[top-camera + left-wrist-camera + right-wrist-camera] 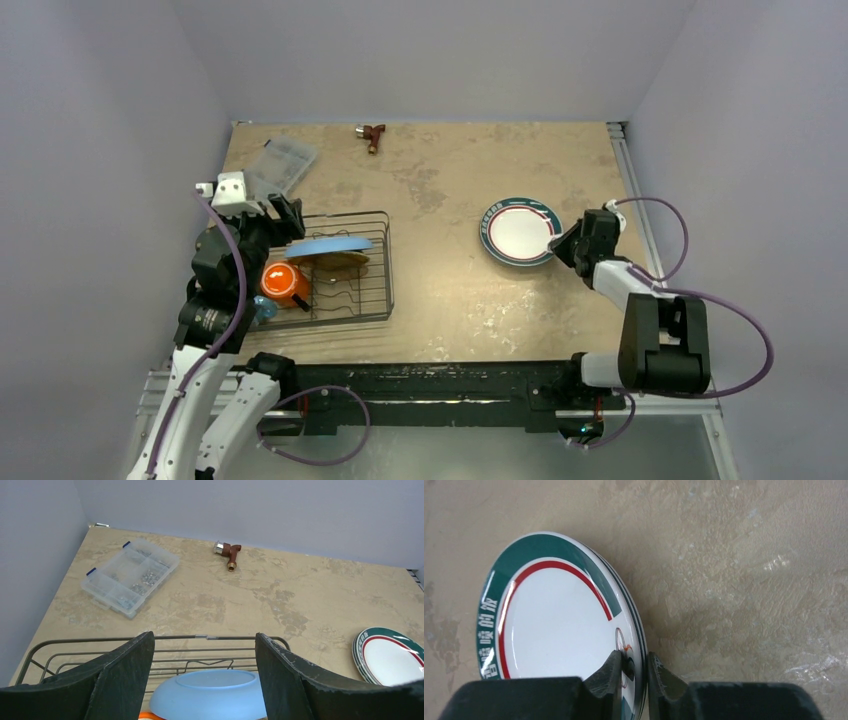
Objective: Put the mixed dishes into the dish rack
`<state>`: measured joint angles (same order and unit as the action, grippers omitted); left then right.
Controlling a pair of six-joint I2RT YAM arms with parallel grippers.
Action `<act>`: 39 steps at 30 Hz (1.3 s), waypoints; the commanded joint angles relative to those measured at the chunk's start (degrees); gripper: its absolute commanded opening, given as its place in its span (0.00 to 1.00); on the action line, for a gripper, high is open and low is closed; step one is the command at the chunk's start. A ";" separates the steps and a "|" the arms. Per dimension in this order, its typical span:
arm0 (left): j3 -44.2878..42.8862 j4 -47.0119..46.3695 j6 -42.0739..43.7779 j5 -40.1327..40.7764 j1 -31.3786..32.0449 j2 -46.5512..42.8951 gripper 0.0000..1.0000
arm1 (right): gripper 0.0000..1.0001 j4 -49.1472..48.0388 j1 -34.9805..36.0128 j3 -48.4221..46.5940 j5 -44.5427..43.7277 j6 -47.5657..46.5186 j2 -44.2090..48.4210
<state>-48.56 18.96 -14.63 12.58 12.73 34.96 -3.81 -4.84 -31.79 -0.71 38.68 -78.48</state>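
The black wire dish rack [389, 270] stands at the left. In it the light blue plate [330, 245] stands on edge next to the yellow plate [345, 262], beside the orange mug [283, 282]. A bit of the blue mug [264, 308] shows behind the left arm. My left gripper [285, 215] is open and empty above the rack's back edge; in the left wrist view [204, 636] the blue plate [210, 695] is below it. My right gripper [565, 245] is shut on the right rim of the white green-rimmed plate [518, 232], as the right wrist view [634, 662] shows on the plate [554, 620]. The small white bowl is out of view.
A clear plastic compartment box [280, 165] lies at the back left behind the rack, also in the left wrist view [131, 576]. A small brown tool [372, 133] lies at the back edge. Walls enclose the table on three sides.
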 commanded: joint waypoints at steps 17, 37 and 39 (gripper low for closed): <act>-2.77 -0.49 -1.27 -0.80 -0.51 0.46 0.72 | 0.07 8.28 2.38 -3.23 -7.80 -3.84 9.61; -2.78 -0.50 -1.27 -0.50 -0.49 -0.02 0.72 | 0.31 5.40 6.59 -2.82 -10.18 -6.27 2.64; -2.72 -0.51 -1.27 -0.54 -0.51 -0.09 0.72 | 0.29 5.66 6.79 -2.92 -10.13 -6.20 3.15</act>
<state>-49.08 19.16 -15.49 12.19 12.73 35.29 2.90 1.50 -33.12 -9.69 33.74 -76.14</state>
